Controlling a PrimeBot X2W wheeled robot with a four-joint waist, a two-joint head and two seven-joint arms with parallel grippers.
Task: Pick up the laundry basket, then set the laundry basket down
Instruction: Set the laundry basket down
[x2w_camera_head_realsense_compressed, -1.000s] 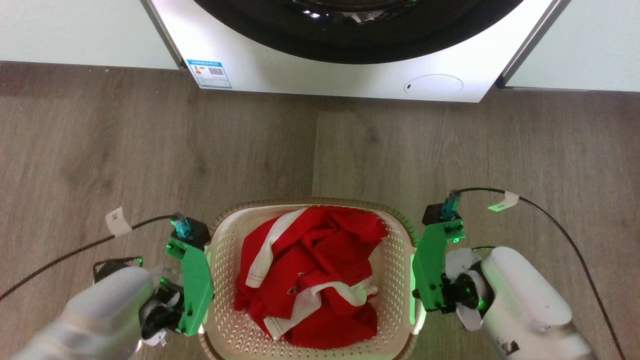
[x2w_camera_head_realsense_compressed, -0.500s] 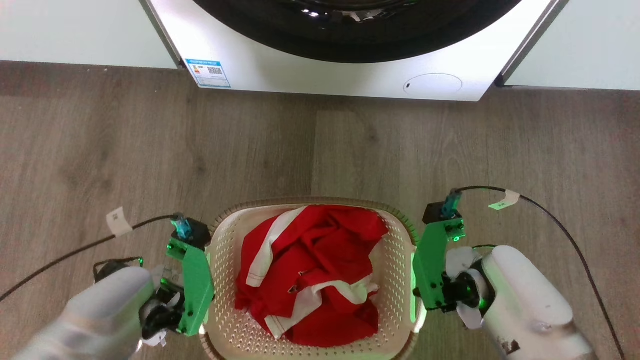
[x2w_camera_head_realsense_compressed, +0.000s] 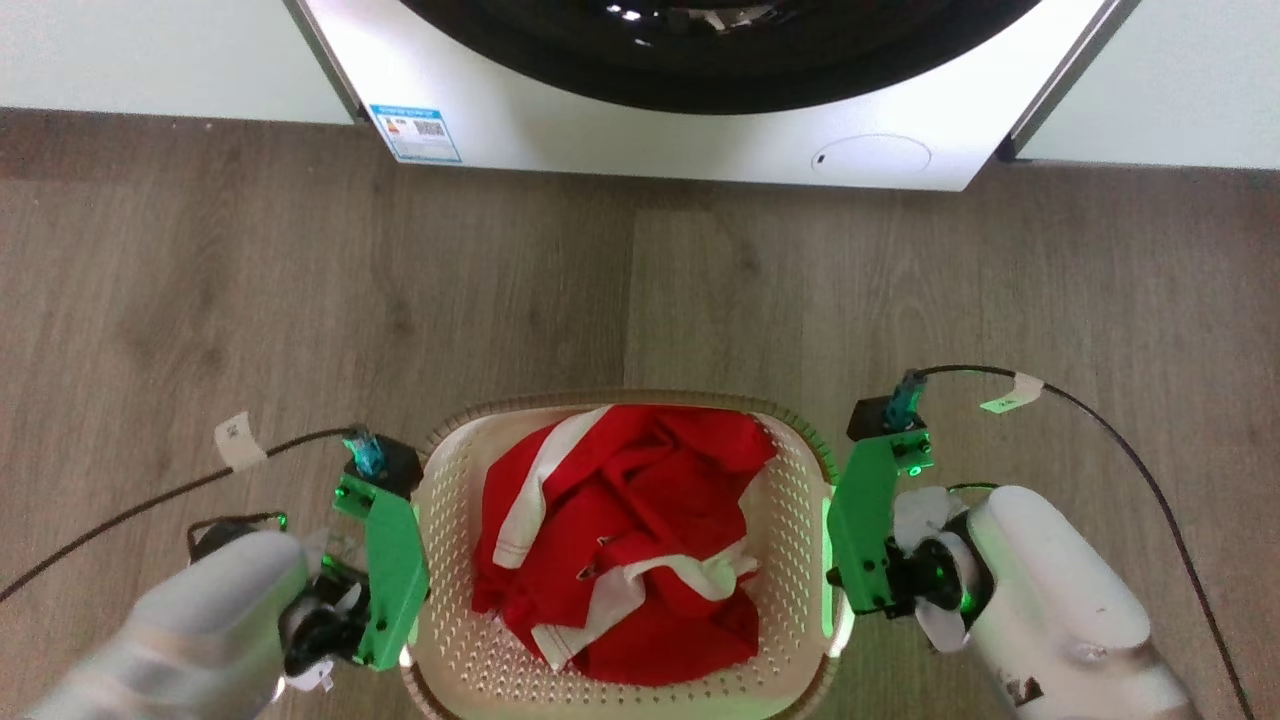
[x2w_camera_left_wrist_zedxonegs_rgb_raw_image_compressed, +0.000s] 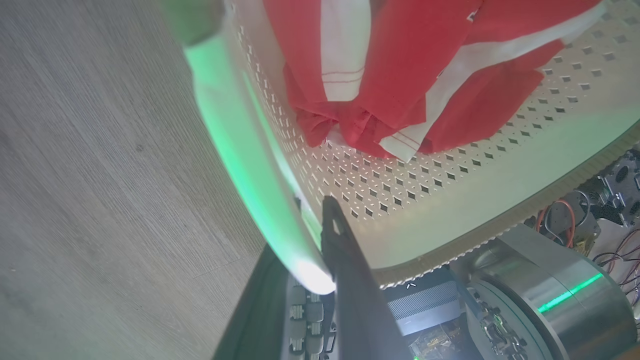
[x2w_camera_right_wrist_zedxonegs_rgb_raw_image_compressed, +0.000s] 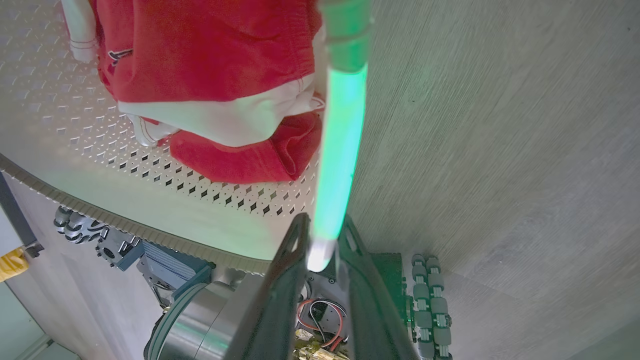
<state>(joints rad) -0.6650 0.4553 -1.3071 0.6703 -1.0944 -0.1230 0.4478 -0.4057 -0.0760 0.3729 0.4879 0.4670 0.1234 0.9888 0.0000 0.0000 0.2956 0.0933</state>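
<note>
The laundry basket (x2w_camera_head_realsense_compressed: 448, 560), cream-white and perforated with a brown woven-look rim, sits at the bottom middle of the head view between my two arms. A crumpled red and white garment (x2w_camera_head_realsense_compressed: 620, 540) lies in it. My left gripper (x2w_camera_head_realsense_compressed: 402, 585) is shut on the basket's left handle (x2w_camera_left_wrist_zedxonegs_rgb_raw_image_compressed: 240, 140), one dark finger (x2w_camera_left_wrist_zedxonegs_rgb_raw_image_compressed: 345, 260) inside the wall and the other outside. On the other side, my right gripper (x2w_camera_head_realsense_compressed: 835, 560) is shut on the right handle (x2w_camera_right_wrist_zedxonegs_rgb_raw_image_compressed: 340, 150), which runs up between its fingers (x2w_camera_right_wrist_zedxonegs_rgb_raw_image_compressed: 295, 245). Both handles glow green. Whether the basket's bottom touches the floor is hidden.
A white washing machine (x2w_camera_head_realsense_compressed: 650, 140) with a dark round door stands ahead on the wood floor (x2w_camera_head_realsense_compressed: 300, 300), pale cabinets on both sides. Black cables (x2w_camera_head_realsense_compressed: 1120, 440) trail from both wrists. My own base and wheels (x2w_camera_right_wrist_zedxonegs_rgb_raw_image_compressed: 425, 300) lie just on the near side of the basket.
The camera has moved: the washing machine stands higher in the picture. Basket and both grippers have shifted up only slightly, and the grips are unchanged.
</note>
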